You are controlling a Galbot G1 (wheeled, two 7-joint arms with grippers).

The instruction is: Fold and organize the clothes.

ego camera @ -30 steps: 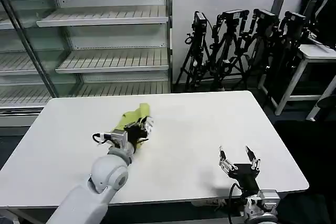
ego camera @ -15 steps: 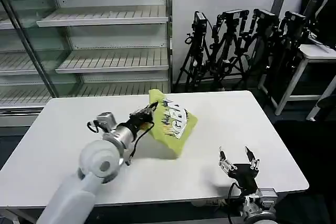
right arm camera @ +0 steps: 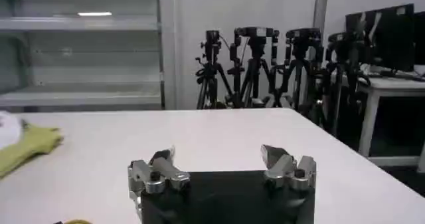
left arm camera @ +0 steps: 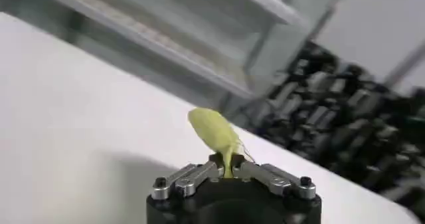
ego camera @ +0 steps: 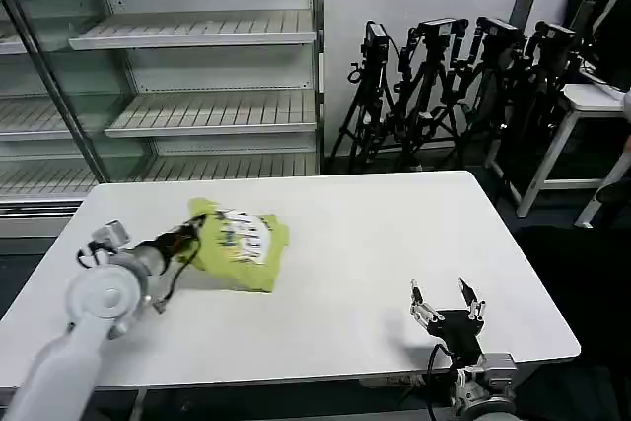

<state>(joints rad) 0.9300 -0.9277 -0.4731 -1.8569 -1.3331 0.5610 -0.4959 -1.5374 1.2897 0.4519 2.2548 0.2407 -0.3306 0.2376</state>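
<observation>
left tool (ego camera: 192, 232) clenched on the shirt (ego camera: 242, 248), which hangs spread out above the worktop (ego camera: 394, 234) at its 3 o'clock, long axis 9-to-3. right tool (ego camera: 447, 305) released, idle at 5 o'clock, well apart; left arm nearer.

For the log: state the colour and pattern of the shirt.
The shirt is lime yellow-green with a white printed patch; the head view shows it best.
</observation>
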